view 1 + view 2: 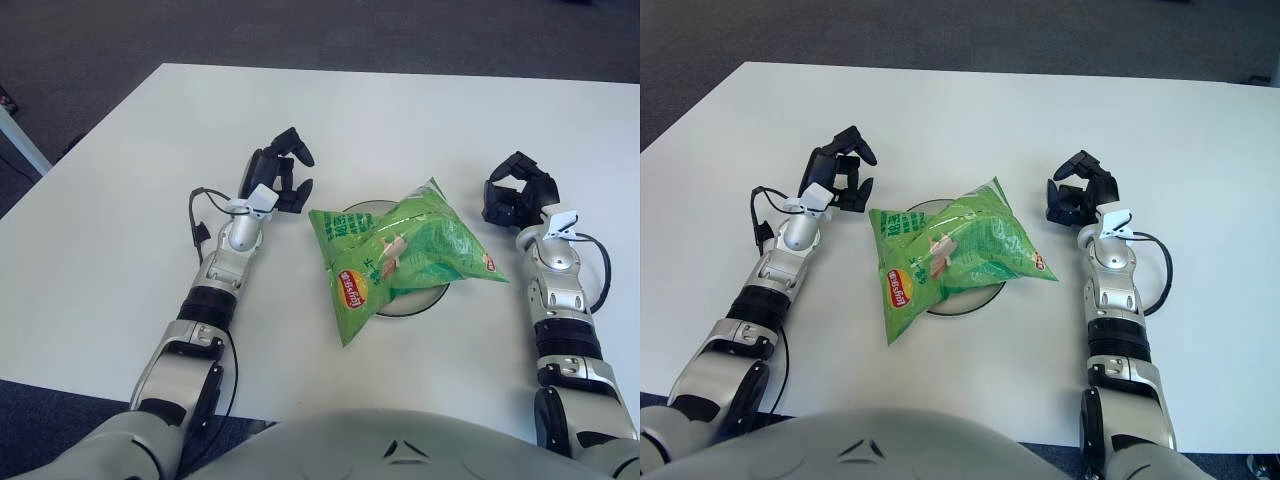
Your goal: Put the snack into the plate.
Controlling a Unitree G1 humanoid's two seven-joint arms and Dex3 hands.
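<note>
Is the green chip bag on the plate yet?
Yes. The green chip bag lies across the plate, covering most of it; neither hand touches it.

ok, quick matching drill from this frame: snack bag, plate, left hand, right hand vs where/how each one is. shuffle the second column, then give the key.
Column 1
1. snack bag
2. plate
3. left hand
4. right hand

Column 2
A. on the white table, mostly covered, only parts of the rim showing
B. to the left of the bag, holding nothing
C. green, lying across the plate and overhanging it
D. to the right of the bag, holding nothing

Pairs: 1-C, 2-A, 3-B, 4-D
</note>
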